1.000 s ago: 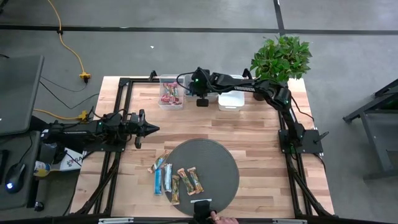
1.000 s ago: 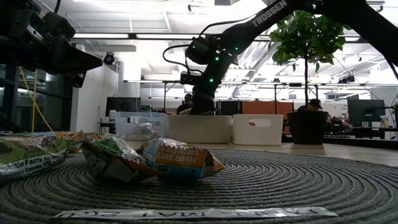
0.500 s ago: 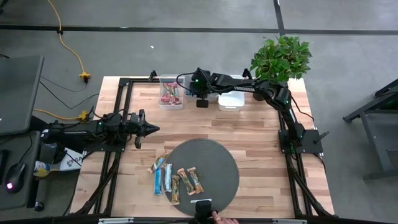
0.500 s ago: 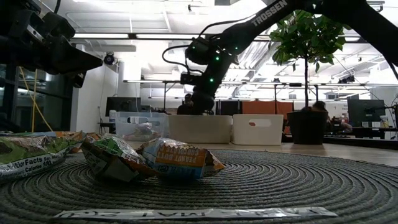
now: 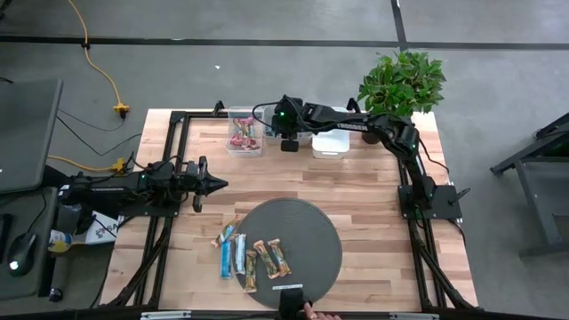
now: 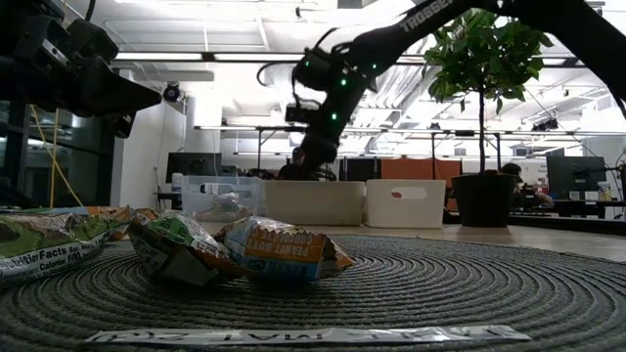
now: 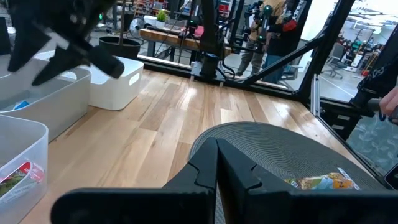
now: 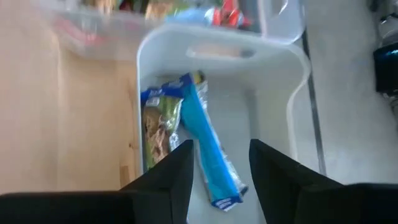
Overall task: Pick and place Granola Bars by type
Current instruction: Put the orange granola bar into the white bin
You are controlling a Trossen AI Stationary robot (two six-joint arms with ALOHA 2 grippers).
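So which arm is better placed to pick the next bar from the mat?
Left, probably. The left gripper hangs shut just beside the round mat and the remaining bars. The right gripper, open, is over the bins at the far edge.

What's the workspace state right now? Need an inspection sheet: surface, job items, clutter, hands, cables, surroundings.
Surface: wooden table with a round dark woven mat at its near edge.
Job's things: a loose row of granola bars at the mat's left edge; red-wrapped bars in the clear bin; blue-wrapped bars in the middle white bin; another white bin on its right.
Clutter: white label strip on the mat.
Hands: right hand open, empty, above the middle bin; left hand shut, idle above the table's left side.
Cables: yellow cord on the floor, left of the table.
Surroundings: potted plant at the far right corner; people beyond the table.
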